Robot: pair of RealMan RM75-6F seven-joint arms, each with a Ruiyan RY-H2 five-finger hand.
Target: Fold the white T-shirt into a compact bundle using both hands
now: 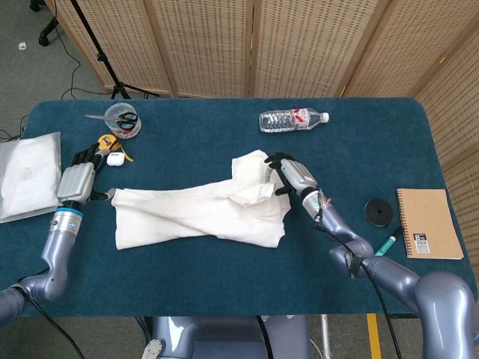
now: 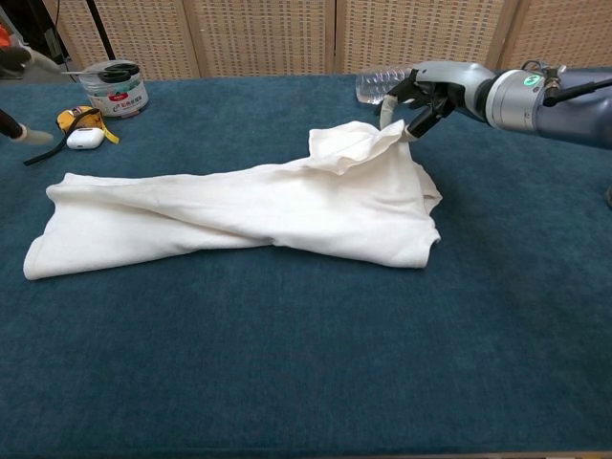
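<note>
The white T-shirt (image 1: 196, 215) (image 2: 229, 218) lies crumpled and stretched across the middle of the blue table (image 1: 224, 277), with its left end flat on the cloth. My right hand (image 1: 288, 173) (image 2: 427, 94) pinches a fold at the shirt's far right corner and holds it slightly raised. My left hand (image 1: 77, 177) hovers just left of the shirt's left end with its fingers spread, holding nothing. In the chest view only the fingertips of the left hand (image 2: 13, 130) show at the left edge.
A water bottle (image 1: 292, 119) (image 2: 381, 84) lies behind the right hand. A tin with scissors (image 1: 122, 120) (image 2: 113, 88), a yellow tape measure (image 1: 108, 141) and a white case (image 1: 115, 158) (image 2: 85, 138) sit far left. A plastic bag (image 1: 28, 173), notebook (image 1: 428, 233), black disc (image 1: 378, 212) and marker (image 1: 385, 244) lie at the sides.
</note>
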